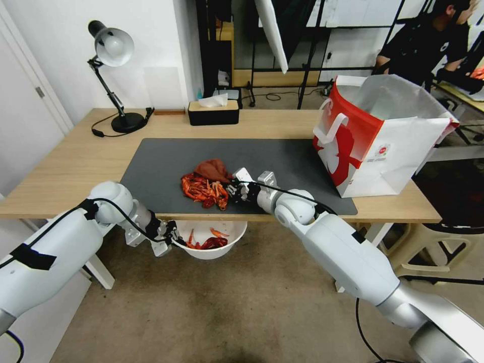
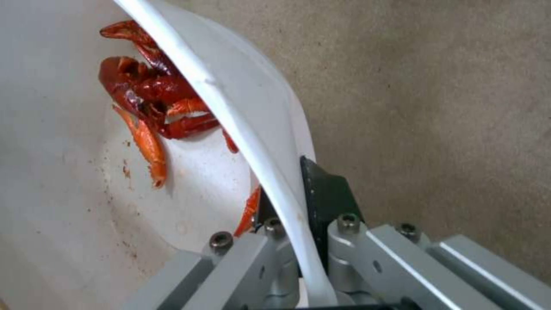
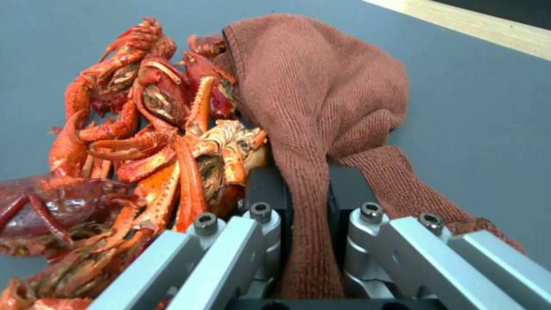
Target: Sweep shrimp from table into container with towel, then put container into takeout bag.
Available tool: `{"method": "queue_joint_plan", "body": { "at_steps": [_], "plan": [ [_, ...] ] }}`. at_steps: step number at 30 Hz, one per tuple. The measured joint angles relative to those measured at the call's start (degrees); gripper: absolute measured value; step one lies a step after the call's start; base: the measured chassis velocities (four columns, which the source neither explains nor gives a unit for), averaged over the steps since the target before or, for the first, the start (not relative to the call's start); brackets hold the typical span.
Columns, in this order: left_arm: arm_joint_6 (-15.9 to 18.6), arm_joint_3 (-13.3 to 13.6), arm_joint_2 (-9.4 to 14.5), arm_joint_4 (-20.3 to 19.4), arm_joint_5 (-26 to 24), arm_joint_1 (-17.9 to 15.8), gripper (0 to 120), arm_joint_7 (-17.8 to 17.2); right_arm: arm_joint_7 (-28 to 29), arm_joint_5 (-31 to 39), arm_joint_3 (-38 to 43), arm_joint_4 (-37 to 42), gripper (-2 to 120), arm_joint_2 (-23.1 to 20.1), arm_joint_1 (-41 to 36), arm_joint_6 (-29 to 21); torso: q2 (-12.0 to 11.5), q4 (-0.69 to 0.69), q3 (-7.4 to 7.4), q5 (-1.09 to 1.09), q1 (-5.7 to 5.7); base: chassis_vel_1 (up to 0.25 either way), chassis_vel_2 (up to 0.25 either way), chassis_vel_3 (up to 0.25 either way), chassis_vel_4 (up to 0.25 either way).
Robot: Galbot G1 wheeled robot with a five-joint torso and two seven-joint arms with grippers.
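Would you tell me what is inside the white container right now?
The container, gripped by the left gripper below the table edge, holds a few shrimp on a smeared wall. Its near wall hides the rest of the floor.

A desk lamp and a black tissue box stand along the back edge.

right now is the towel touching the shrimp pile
Touching. The right wrist view shows the towel, pinched in the right gripper, pressed against the shrimp with no mat between.

One container, one towel, one takeout bag, two hands
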Motion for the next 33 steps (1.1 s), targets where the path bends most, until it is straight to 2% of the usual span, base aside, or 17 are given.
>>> {"method": "queue_joint_plan", "body": {
  "at_steps": [21,33],
  "plan": [
    [1.0,-0.1,1.0,-2.6,-1.0,1.4,0,-0.2,10.9,-1.7,-0.3,9.7,8,-0.4,-5.7,-5.4,0.0,-0.01,0.0,0.0,0.01,0.0,0.0,0.0,0.0],
    [0.7,-0.9,1.5,-2.7,-0.5,2.3,0,-0.9,11.8,-2.0,0.3,13.0,8,-0.8,-8.7,-6.1,0.0,0.0,0.0,0.0,0.01,0.0,0.0,0.0,0.0]
  ]
}}
